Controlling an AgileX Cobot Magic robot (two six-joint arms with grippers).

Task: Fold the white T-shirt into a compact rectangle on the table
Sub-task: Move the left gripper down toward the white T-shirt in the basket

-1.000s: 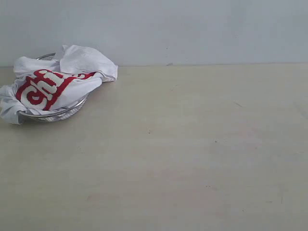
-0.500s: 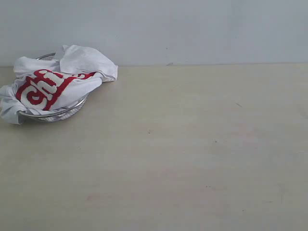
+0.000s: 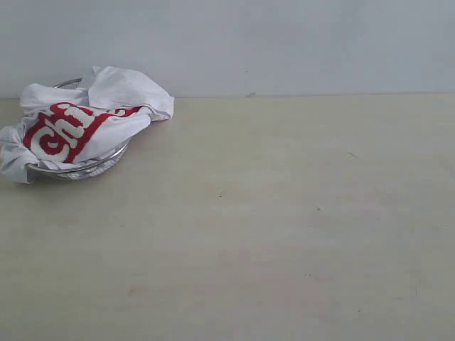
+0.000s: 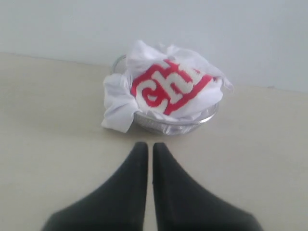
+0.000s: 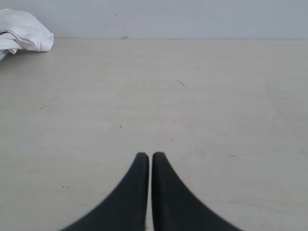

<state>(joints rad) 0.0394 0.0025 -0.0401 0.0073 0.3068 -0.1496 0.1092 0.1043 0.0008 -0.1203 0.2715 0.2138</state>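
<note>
We saw the T-shirt (image 3: 78, 121) bunched up in a metal bowl (image 3: 96, 167) on the left side of the table (image 3: 284, 234) by the back wall, cloth spilling over the rim. The left gripper (image 4: 146, 147) and right gripper (image 5: 146, 156) both had their jaws pressed together, holding nothing.

Plain pale grey-blue wall (image 3: 298, 42) spans backdrop; small dark speck (image 3: 249, 94) at base; light soft, even.
</note>
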